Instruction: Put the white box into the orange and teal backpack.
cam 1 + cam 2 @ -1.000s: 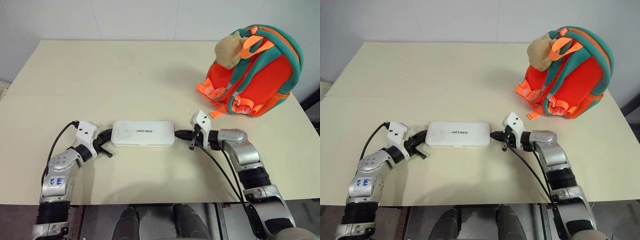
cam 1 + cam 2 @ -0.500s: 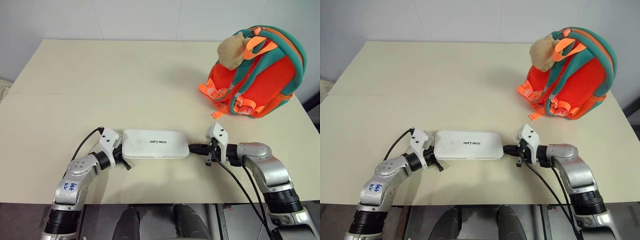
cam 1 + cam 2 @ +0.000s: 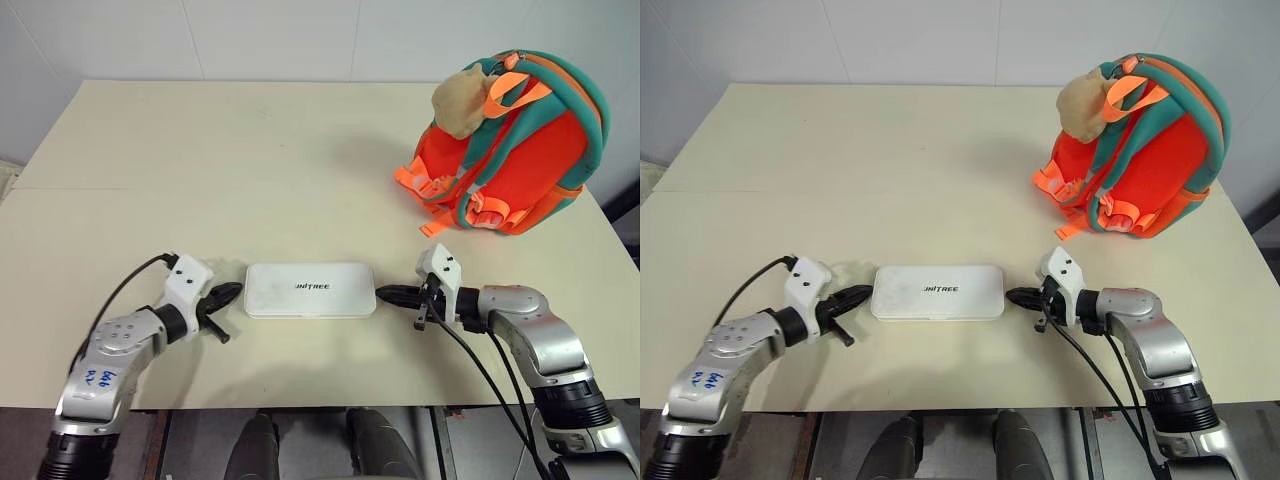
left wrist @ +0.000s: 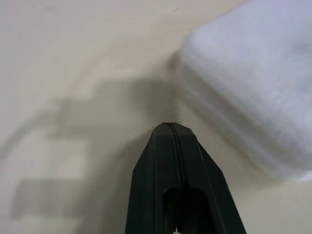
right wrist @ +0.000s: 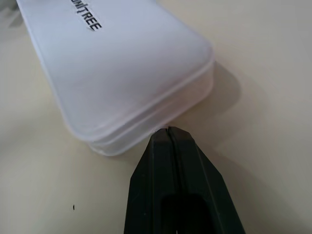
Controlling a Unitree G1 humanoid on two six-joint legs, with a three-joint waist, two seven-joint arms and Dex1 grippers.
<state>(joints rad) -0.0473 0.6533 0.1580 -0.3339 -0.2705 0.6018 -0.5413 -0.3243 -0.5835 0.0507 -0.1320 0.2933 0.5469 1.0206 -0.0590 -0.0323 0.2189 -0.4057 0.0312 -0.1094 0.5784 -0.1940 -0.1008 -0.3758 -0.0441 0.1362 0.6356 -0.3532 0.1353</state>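
White box (image 3: 311,290): lying flat near the front edge of the table (image 3: 250,170). Right gripper (image 3: 385,295), fingers together, pointing at its right end; left gripper (image 3: 233,292), fingers together, sitting just off its left end. Orange and teal backpack (image 3: 515,140): standing at the far right, well apart.
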